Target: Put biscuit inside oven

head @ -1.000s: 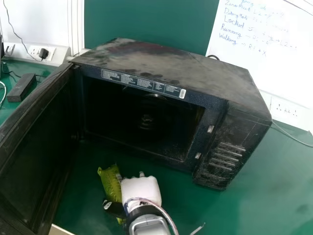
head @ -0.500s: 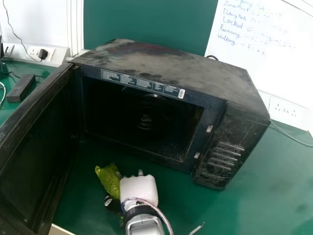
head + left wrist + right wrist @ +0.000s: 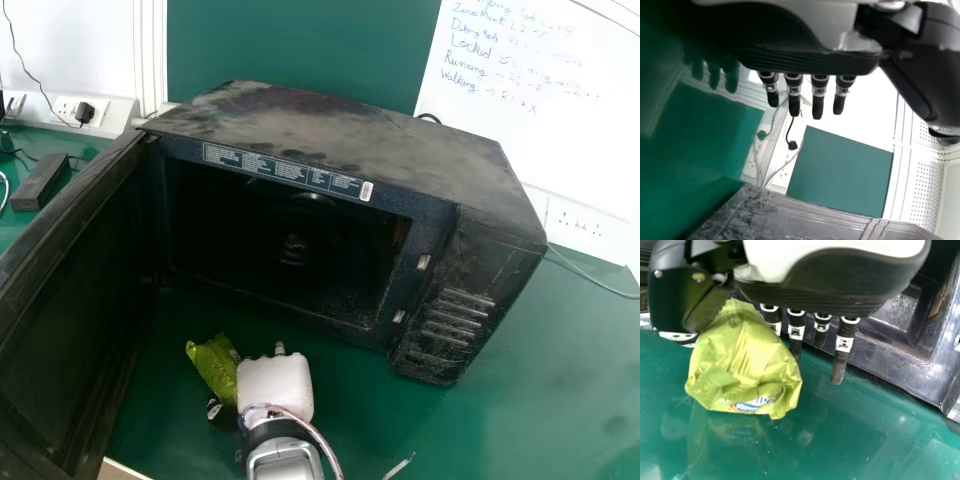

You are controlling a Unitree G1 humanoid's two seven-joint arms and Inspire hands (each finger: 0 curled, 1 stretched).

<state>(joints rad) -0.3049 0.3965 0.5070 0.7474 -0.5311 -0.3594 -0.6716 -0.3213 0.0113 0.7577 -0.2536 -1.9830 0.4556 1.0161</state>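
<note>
The right hand [image 3: 275, 385] is in front of the black oven [image 3: 330, 130], whose door [image 3: 70, 290] stands open on the left. A green biscuit packet [image 3: 213, 368] leans at the left side of this hand, between thumb and fingers. In the right wrist view the crumpled packet [image 3: 747, 360] lies against the thumb side of the right hand [image 3: 840, 352], whose fingers are straight and not curled round it; its lower end is close to the tabletop. The left hand [image 3: 818, 97] has straight fingers with nothing in them, above a grey edge.
The oven's dark cavity [image 3: 285, 245] faces the right hand, with its front frame just beyond. A black adapter [image 3: 40, 182] and cables lie at the back left of the green table [image 3: 500, 420]. Wall sockets [image 3: 580, 228] and a whiteboard [image 3: 530, 90] are behind.
The right hand and the packet have shifted slightly left together, and the packet's top leans a little farther left. The whole head view has also drifted slightly.
</note>
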